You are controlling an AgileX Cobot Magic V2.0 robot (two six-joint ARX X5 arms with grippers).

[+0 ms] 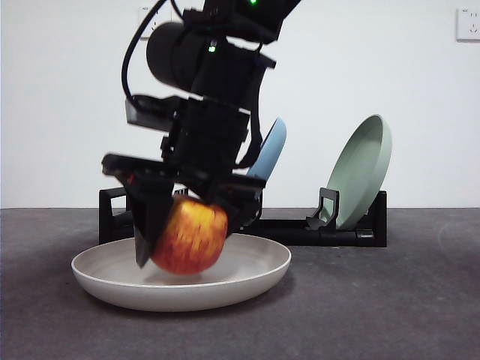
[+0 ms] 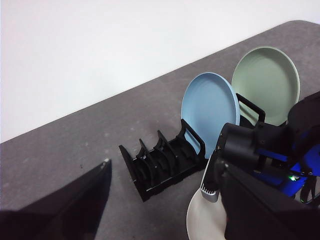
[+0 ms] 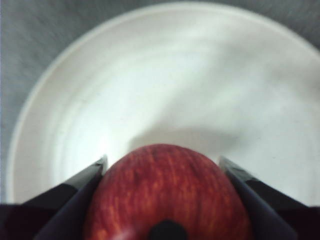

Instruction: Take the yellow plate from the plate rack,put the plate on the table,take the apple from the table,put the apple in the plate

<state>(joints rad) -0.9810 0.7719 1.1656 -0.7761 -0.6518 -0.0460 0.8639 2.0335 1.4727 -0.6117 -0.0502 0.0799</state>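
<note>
The apple (image 1: 189,238) was round, red streaked over yellow-orange, with no clear long axis; its dark dimple faced the right wrist camera. The right tool (image 1: 184,236) pinched it at both sides, low over the cream plate (image 1: 255,268) (touching or just above, I cannot tell). The plate lay flat on the worktop (image 1: 405,300), before the black rack (image 1: 300,229). The left tool (image 2: 165,200) was spread, well above the worktop.
</note>
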